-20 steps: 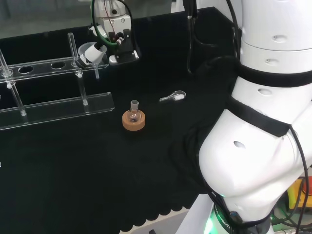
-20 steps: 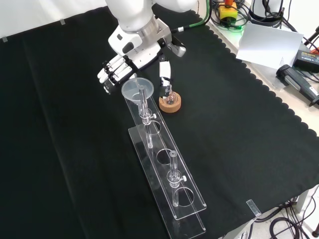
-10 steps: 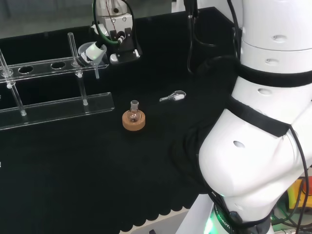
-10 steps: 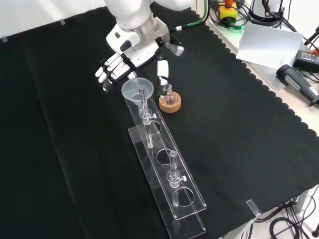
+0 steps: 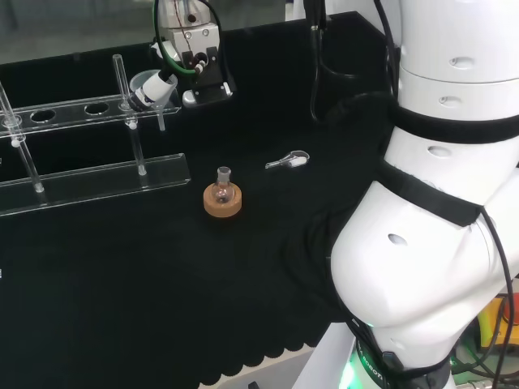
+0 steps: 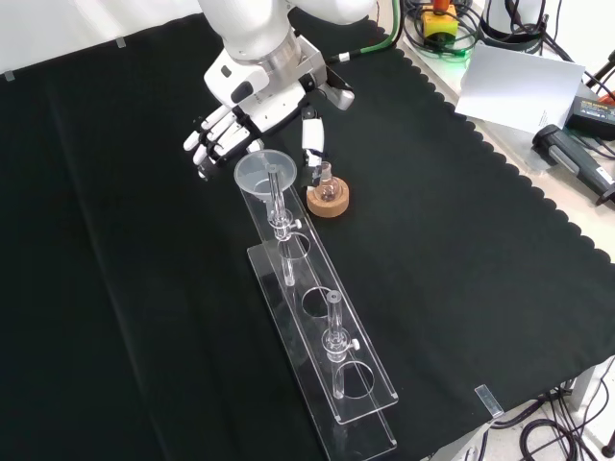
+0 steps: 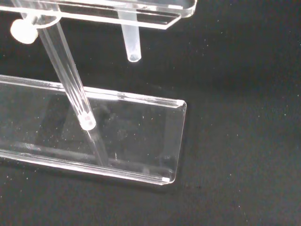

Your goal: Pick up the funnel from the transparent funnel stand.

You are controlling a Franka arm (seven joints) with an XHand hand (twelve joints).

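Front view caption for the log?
Open hand beside the funnel seated in the clear stand, flask on cork ring nearby.

Black cloth covers the bench, its edge cut in scallops along the right side in the front view and along the near edge in the head view. Cloth surface matte, lightly creased along the left side in the front view.

Beyond the scalloped edge, front view: pale bench top at the upper right corner, carrying a white sheet of paper, black cables and a dark handheld device. More cables hang off the lower right corner.

Upper left corner, front view: pale bare surface past the cloth's far edge.

Lighting even, with no hard shadows on the cloth.
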